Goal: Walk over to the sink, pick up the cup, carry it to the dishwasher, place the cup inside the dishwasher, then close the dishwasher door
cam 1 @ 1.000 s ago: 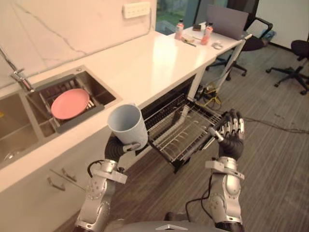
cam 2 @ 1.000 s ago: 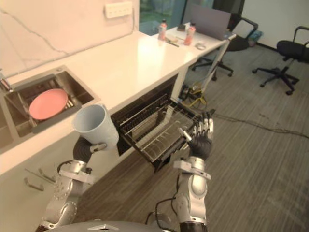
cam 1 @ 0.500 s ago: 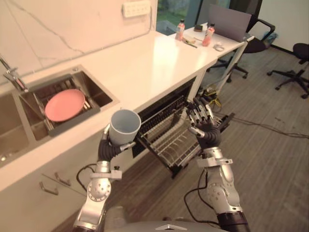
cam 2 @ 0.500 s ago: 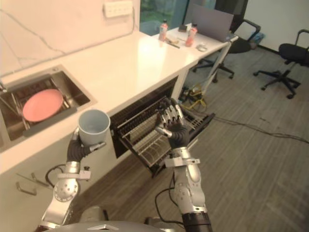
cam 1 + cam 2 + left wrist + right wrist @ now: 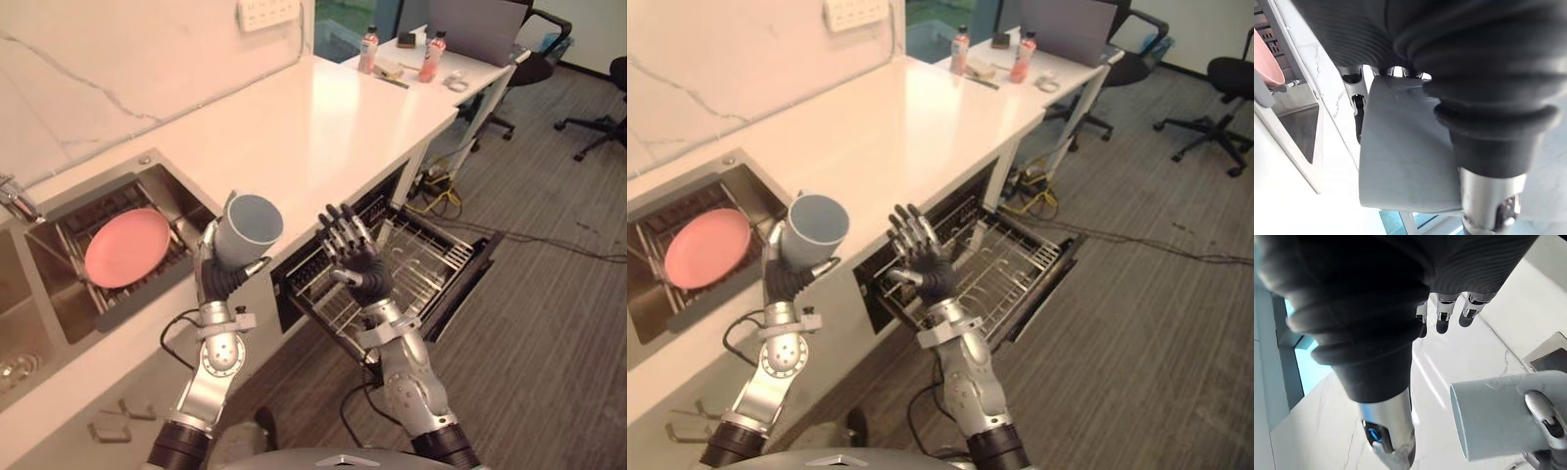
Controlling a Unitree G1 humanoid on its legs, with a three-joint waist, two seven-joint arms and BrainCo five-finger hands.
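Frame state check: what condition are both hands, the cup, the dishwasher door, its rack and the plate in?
cup: held up, tilted, empty.
left hand: shut on the cup.
right hand: open, fingers spread, raised over the rack.
dishwasher door: open, folded down.
rack: pulled out, empty.
plate: lying in the sink.

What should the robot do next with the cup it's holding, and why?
Probably swing the left hand to its right and bring the cup to the open right hand, for it to take hold too. The left hand grips the light blue cup above the counter edge, left of the rack and not yet over it. The open right hand is raised over the rack's near end, so it can move in and take hold of the cup.
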